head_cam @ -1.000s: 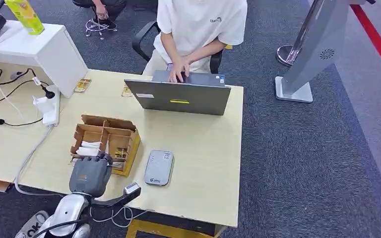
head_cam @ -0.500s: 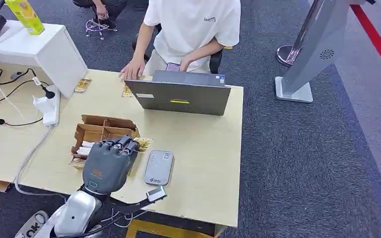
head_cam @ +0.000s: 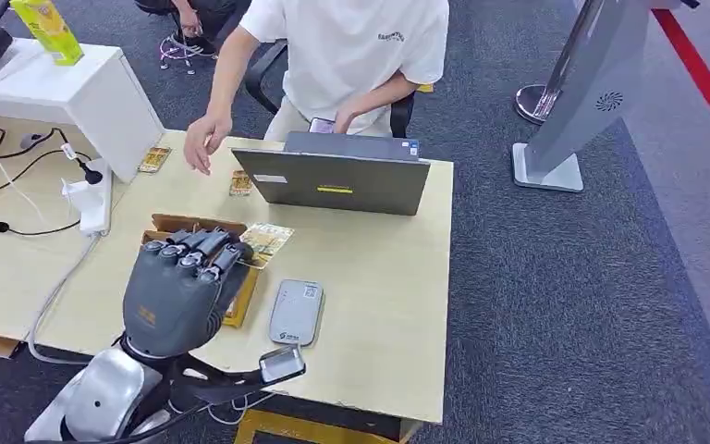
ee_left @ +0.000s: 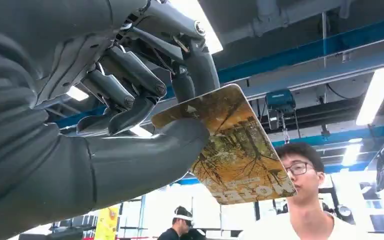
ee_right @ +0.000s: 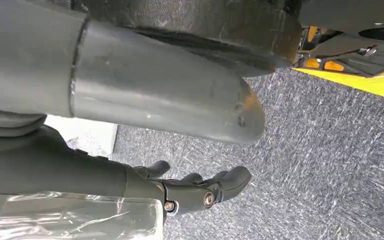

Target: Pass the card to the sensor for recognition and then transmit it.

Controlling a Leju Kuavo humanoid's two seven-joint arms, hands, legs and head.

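My left hand [head_cam: 180, 291] is raised above the cardboard box [head_cam: 242, 302] at the table's front left. It pinches a yellow-brown picture card [head_cam: 266, 242] between thumb and fingers. In the left wrist view the card [ee_left: 235, 150] sticks out past the thumb [ee_left: 145, 157], its printed face toward the camera. A flat grey card sensor [head_cam: 296, 313] lies on the table just right of the box, below and right of the held card. My right hand [ee_right: 200, 192] hangs over the carpet with loosely curved fingers and holds nothing.
A person [head_cam: 351, 46] sits behind a grey laptop [head_cam: 333, 182], one hand [head_cam: 199, 141] held out over the table's back left. Two loose cards [head_cam: 154, 159] [head_cam: 240, 182] lie there. A white box [head_cam: 65, 88] and a power strip [head_cam: 92, 199] with cables stand left.
My left hand has risen out of the box with the card in its fingers and lifted it toward the laptop. The person's hand has moved from the laptop out to the left.
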